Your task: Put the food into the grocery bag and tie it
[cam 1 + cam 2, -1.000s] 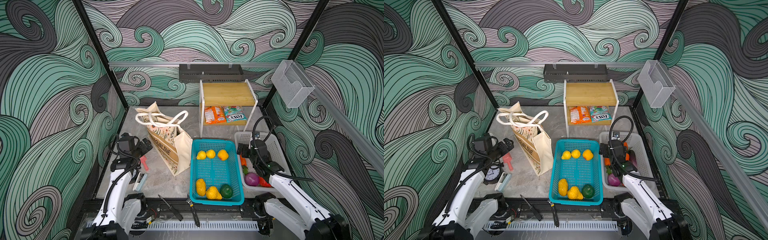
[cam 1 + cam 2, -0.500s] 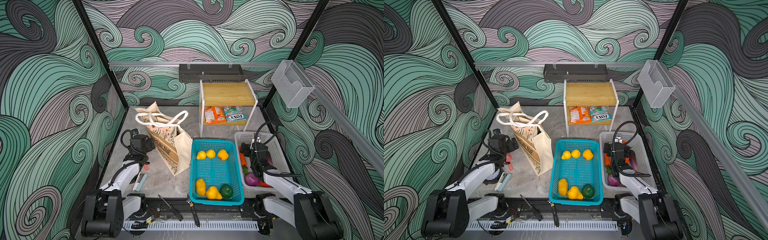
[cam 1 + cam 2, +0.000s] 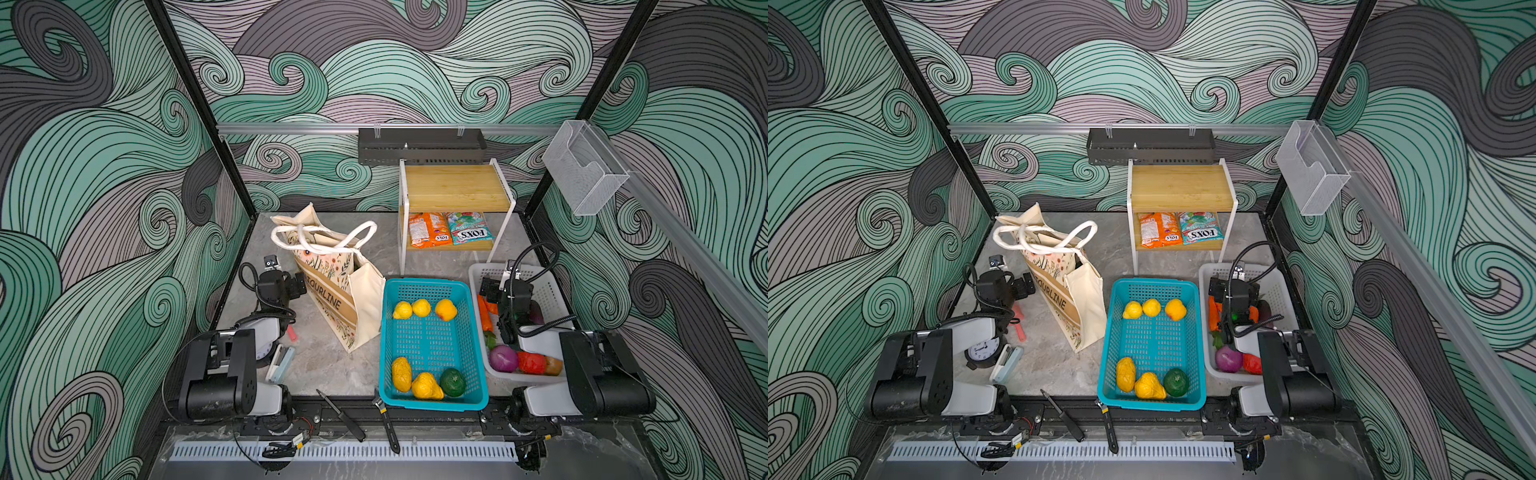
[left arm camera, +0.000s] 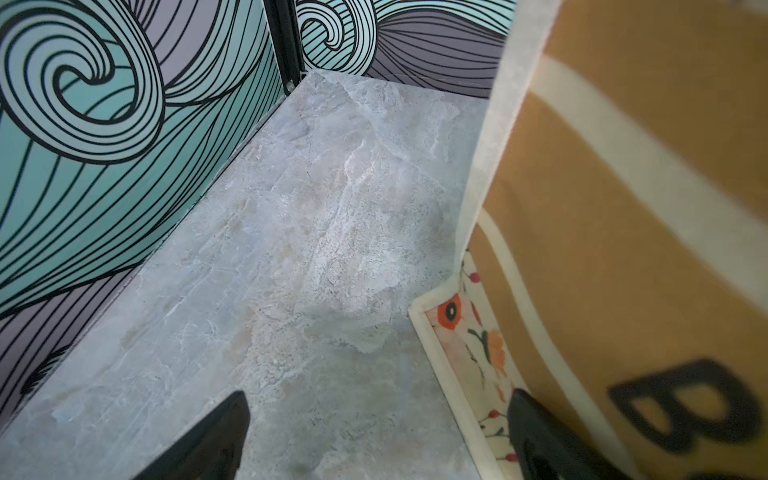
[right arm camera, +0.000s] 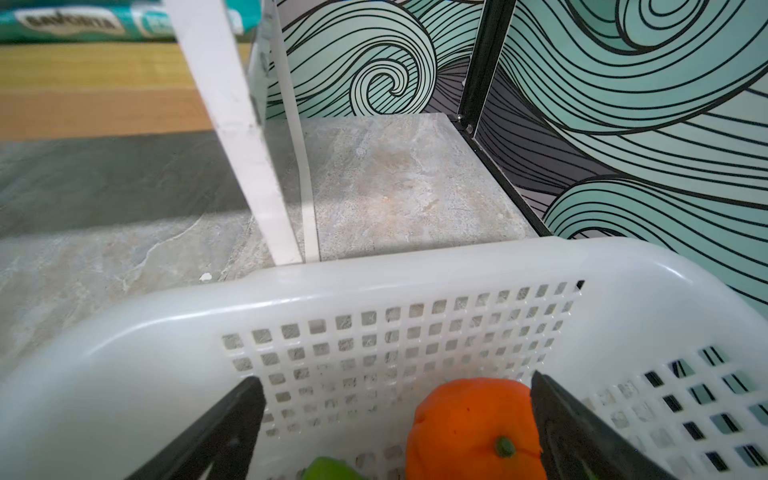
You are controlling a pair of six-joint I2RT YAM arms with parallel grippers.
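Counting six fruits (image 3: 421, 308) in one teal basket (image 3: 424, 283), two packets (image 3: 430, 230), one tote (image 3: 368, 291); both jaws spread.

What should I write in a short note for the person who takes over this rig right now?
Left gripper: open, empty, low beside the grocery bag.
Right gripper: open, empty, over the white basket, an orange fruit just below it.
Food: fruit in the teal basket, vegetables in the white basket, two snack packets on the rack's lower shelf.
Done: no food visible in the bag; it stands open, untied.
Left to do: load all the food, tie the handles.
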